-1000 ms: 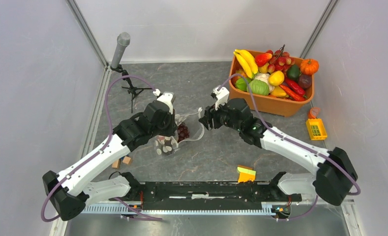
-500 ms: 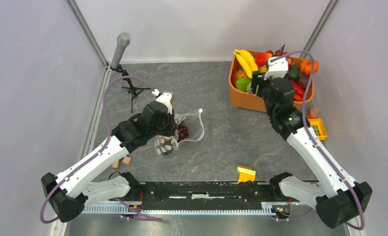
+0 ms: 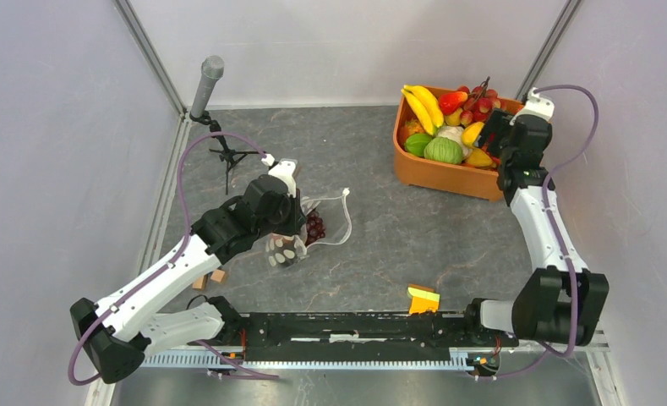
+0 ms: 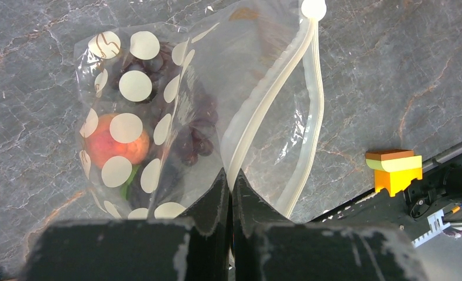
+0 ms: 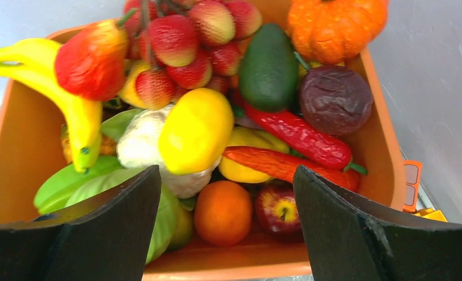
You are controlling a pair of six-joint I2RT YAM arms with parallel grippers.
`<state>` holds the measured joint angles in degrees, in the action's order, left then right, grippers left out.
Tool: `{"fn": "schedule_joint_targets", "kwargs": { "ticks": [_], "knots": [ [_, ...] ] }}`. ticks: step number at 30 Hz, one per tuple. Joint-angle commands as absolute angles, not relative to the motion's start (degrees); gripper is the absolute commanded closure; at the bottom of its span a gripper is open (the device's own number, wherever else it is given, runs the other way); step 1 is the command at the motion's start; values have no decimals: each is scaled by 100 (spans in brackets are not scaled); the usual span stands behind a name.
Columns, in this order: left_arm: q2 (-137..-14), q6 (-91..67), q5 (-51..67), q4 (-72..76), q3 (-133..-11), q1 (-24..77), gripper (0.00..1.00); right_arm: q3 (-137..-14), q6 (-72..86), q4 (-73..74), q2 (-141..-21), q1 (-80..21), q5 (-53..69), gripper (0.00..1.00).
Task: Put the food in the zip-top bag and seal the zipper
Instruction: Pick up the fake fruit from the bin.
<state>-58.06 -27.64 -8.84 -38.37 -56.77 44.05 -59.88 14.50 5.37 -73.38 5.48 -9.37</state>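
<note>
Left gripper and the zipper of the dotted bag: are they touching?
Touching. The left wrist view shows it: the left gripper is shut on the zipper, and the white strip runs in between its fingertips with no gap.

The left end effector [image 4: 229, 178] hides the near edge of the zip-top bag [image 4: 158, 126].

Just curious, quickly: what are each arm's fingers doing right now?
Left gripper: fingers closed on the white edge of the clear polka-dot plastic bag.
Right gripper: fingers open, empty, over the orange plastic tub.
</note>
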Motion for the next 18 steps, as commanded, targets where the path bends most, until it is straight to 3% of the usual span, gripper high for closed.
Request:
{"fn": "schedule_joint_targets", "kwargs": {
  "ticks": [1,10,18],
  "knots": [
    [-5658,-2896,-849,-3524,-5677,4377,95,-6325,1888,44,-7648,1089,-284,14],
    [-5658,-2845,-841,-3482,-5704,4377,95,-7200,1073,425,-8394,1605,539,23],
    [-5541,-2762,-721,-3360,-5674,4377,95,-8478,430,1098,-9204,1749,-419,21]
  ]
}}
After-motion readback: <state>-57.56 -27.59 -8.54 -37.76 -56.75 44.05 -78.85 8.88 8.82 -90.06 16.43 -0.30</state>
